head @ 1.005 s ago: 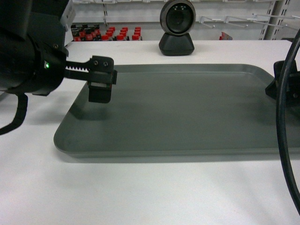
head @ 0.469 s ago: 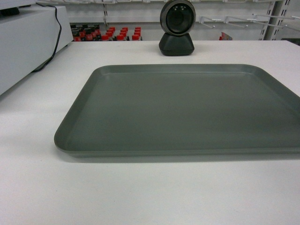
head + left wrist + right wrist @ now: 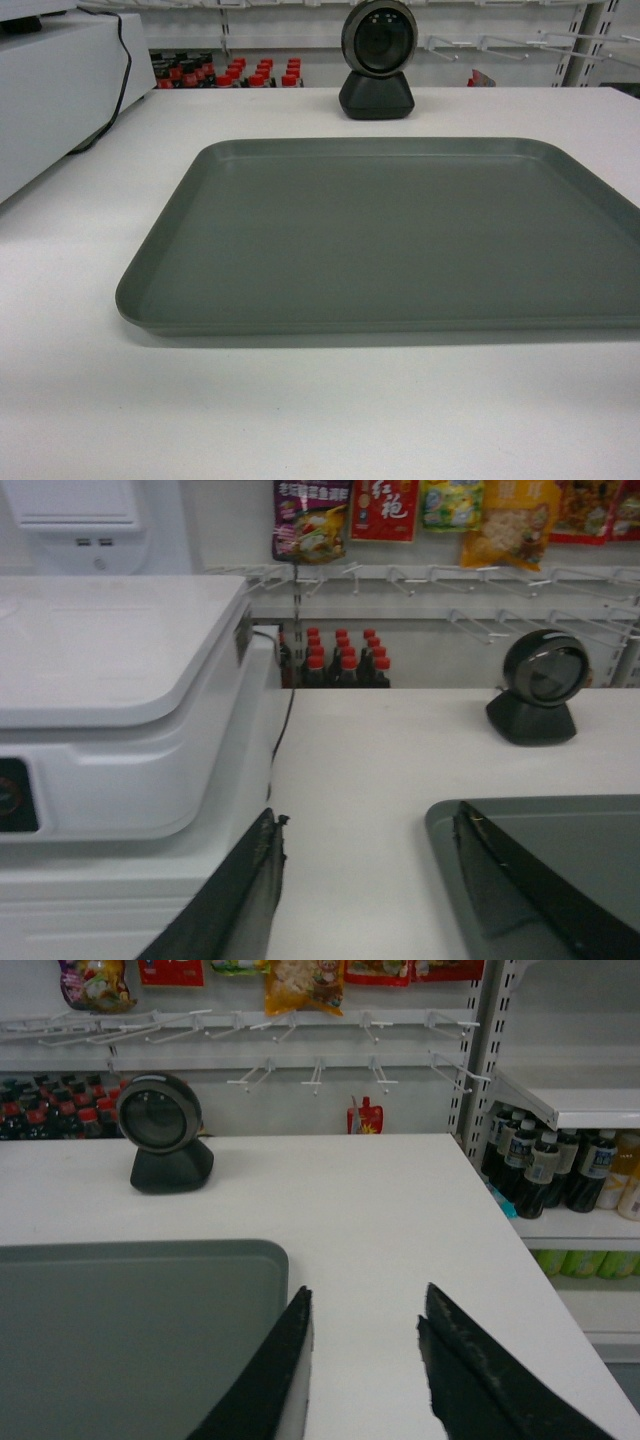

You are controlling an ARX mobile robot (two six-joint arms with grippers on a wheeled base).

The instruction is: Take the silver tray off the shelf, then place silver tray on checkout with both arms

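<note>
The silver tray (image 3: 390, 240) lies flat on the white checkout (image 3: 300, 420), a little in front of the black round-headed scanner (image 3: 378, 60). No arm shows in the head view. In the left wrist view my left gripper (image 3: 367, 815) is open and empty above the counter, its right finger over the tray's (image 3: 590, 845) left edge. My right gripper (image 3: 367, 1292) is also open and empty, its left finger beside the tray's (image 3: 130, 1330) right edge. Neither touches the tray. The tray rests on no shelf.
A white register unit (image 3: 100, 680) with a black cable (image 3: 283, 720) stands on the counter's left. Red-capped bottles (image 3: 225, 72) and peg hooks (image 3: 300, 1065) with snack bags lie behind. A white shelf board (image 3: 590, 1105) with dark bottles stands past the counter's right edge (image 3: 530, 1260).
Both arms have drawn back out of the head view; a second ago the left gripper hung over the tray's left part and the right arm stood at its right edge. The tray has not moved.
</note>
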